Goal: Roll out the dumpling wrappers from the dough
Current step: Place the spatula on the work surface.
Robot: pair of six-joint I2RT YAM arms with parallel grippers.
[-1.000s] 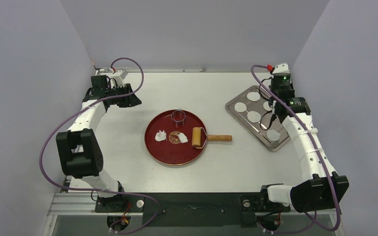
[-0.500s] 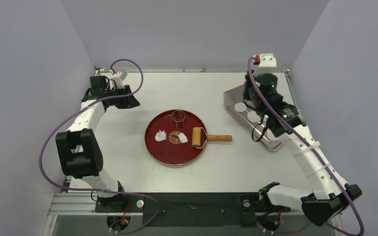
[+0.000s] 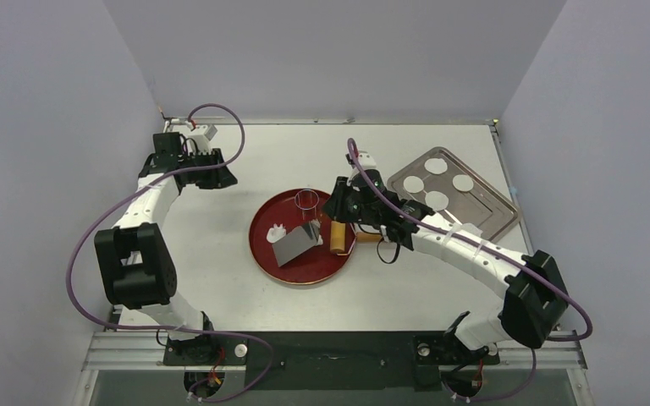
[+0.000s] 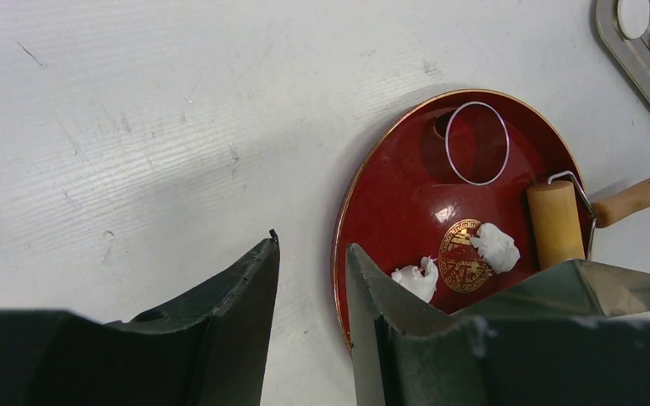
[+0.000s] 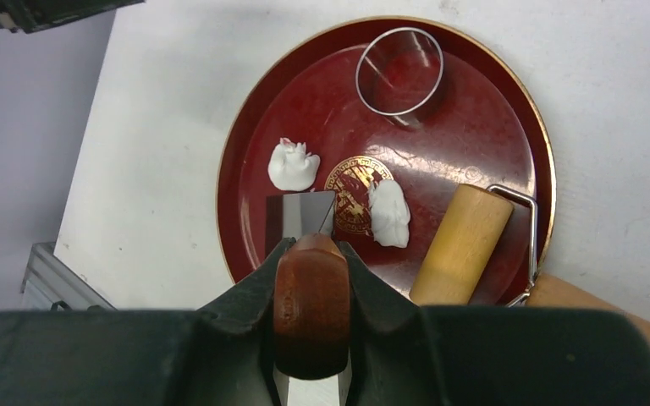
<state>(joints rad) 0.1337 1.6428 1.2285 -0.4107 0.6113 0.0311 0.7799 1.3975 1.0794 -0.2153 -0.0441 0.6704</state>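
Observation:
Two white dough lumps [image 5: 293,166] [image 5: 388,211] lie on a red plate [image 5: 491,127]. In the top view one lump [image 3: 278,231] shows and the other is hidden behind a scraper blade. My right gripper [image 5: 311,241] is shut on the brown wooden handle [image 5: 311,296] of a metal scraper. It holds the blade [image 3: 296,247] over the plate between the lumps. Several round dumpling wrappers [image 3: 437,200] lie on a metal tray [image 3: 491,211] at the right. My left gripper [image 4: 309,254] is open and empty over the table, left of the plate.
A wooden rolling pin [image 3: 338,235] rests on the plate's right rim, its handle [image 3: 371,238] pointing right. A metal ring cutter [image 3: 307,200] stands at the plate's far side. Grey walls close in left, right and back.
My right arm has swung left from the metal tray to over the red plate, with the scraper in its grip. The wrappers on the tray are now uncovered. The left arm has not moved.

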